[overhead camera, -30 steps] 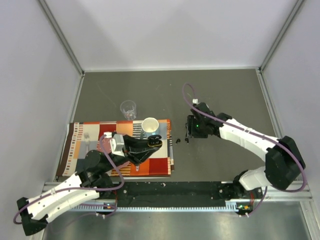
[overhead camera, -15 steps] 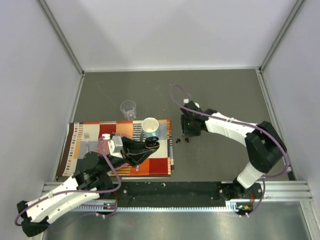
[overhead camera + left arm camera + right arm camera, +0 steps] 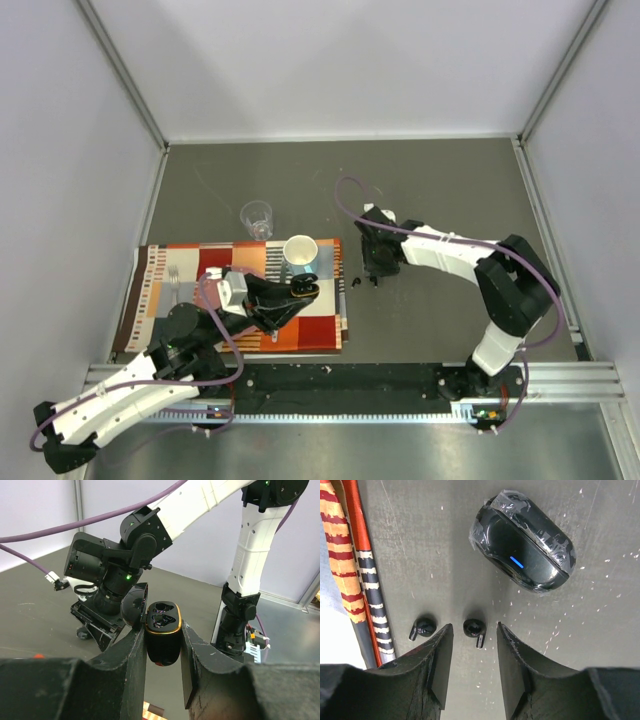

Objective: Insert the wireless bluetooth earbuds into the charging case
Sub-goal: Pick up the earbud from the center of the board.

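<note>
Okay, nearest first: left claw (image 3: 162,647) is clamped on one charging case (image 3: 162,630), black with a gold rim, lid open, held upright above one striped placemat (image 3: 160,270). Two wells show in the case; too dark for me to tell if anything sits in them. The claw's own fingers hide the case's lower sides.

One light blue mug, white inside (image 3: 300,250), stands on the mat's far edge.

Earbuds: I count two, both lying on the bare tabletop (image 3: 450,190) just off the mat's right edge. One earbud (image 3: 474,628) lies between the fingers of the right claw (image 3: 473,635), which stand apart with a gap on each side, not touching it. The other earbud (image 3: 422,628) lies just outside the claw, on the mat side. From the top camera both are only specks.

Beyond them, one second case (image 3: 522,540), closed, wrapped in crinkled clear film, blue light lit, on the tabletop.

Farthest: one clear glass (image 3: 257,217), beyond the mat.
</note>
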`<state>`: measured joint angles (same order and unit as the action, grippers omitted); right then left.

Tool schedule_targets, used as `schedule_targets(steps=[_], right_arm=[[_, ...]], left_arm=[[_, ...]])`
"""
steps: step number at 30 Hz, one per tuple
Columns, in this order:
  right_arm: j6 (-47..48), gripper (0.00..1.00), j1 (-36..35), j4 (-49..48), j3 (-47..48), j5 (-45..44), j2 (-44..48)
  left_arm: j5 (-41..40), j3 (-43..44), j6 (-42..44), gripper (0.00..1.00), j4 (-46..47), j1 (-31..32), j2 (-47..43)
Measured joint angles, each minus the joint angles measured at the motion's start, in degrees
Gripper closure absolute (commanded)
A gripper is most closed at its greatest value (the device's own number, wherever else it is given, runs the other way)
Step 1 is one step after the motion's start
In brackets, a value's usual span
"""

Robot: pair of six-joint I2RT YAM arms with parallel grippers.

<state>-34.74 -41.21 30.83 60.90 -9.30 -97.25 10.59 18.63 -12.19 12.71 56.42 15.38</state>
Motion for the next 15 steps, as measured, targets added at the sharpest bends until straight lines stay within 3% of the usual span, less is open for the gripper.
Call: schedule_targets(steps=[15], right_arm=[[-0.24,0.65,-0.31,0.04,0.28,-0.50,-2.43]], left_arm=[[-0.63,0.00,0.13,1.00,-0.87,0.00,-0.63]])
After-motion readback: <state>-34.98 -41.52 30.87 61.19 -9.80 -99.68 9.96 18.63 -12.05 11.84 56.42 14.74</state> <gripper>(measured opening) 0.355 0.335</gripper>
